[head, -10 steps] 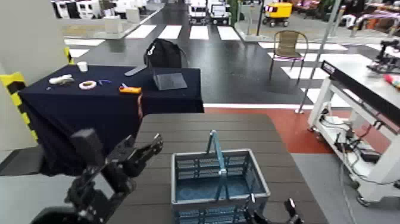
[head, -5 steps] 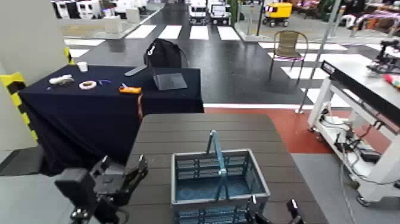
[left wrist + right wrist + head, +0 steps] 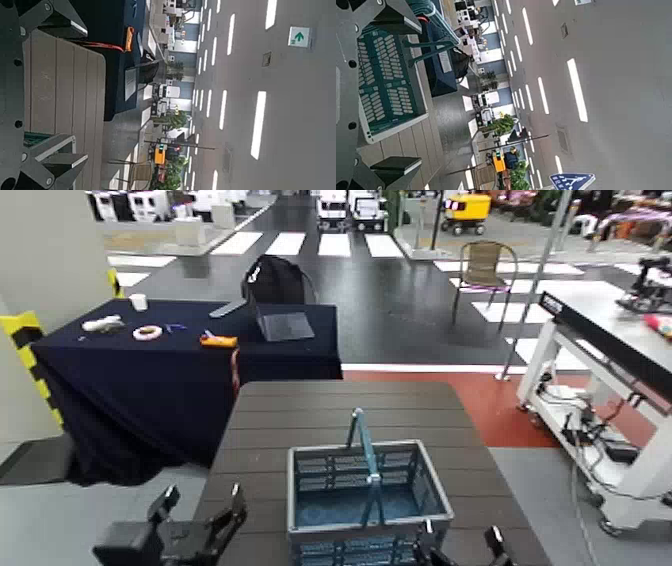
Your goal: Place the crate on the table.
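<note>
The blue-grey crate (image 3: pixel 365 502) stands on the near half of the dark brown slatted table (image 3: pixel 340 405), its blue hoop handle (image 3: pixel 364 452) upright. My left gripper (image 3: pixel 200 518) is open and empty, low at the table's near left edge, apart from the crate. My right gripper (image 3: pixel 460 545) is open just in front of the crate's near right corner. In the right wrist view the crate (image 3: pixel 385 79) shows beyond the open fingers (image 3: pixel 395 170). The left wrist view shows table slats (image 3: pixel 63 79) between its open fingers (image 3: pixel 55 158).
A table draped in navy cloth (image 3: pixel 180 355) with a laptop and small items stands behind the brown table on the left. A white-framed workbench (image 3: pixel 610 340) is on the right. A chair (image 3: pixel 487 265) stands far back. Grey floor lies to the left.
My left arm has dropped and pulled back at the bottom left. The right gripper and the crate have hardly moved.
</note>
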Controlling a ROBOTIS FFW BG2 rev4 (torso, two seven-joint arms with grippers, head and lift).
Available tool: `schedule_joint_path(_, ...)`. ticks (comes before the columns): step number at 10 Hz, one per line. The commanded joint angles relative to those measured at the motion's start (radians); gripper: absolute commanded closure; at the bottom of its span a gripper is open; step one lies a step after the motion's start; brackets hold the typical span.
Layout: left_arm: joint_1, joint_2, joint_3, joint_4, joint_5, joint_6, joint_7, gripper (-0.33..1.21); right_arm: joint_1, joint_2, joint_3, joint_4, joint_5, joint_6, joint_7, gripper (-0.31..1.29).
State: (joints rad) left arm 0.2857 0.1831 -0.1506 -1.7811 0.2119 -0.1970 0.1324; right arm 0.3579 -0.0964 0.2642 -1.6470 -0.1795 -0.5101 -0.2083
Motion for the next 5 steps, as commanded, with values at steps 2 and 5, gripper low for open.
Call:
schedule_joint_path(2, 0.053, 0.001, -0.006, -0.012, -0.034, -0.055, 0.026, 0.20, 0.007, 0.003, -0.006, -0.008, 0.008, 0.010, -0.002, 0.14)
schedule_joint_path(5, 0.066, 0.001, -0.010, -0.020, -0.048, -0.065, 0.046, 0.20, 0.009, 0.003, -0.010, -0.011, 0.008, 0.015, 0.000, 0.14)
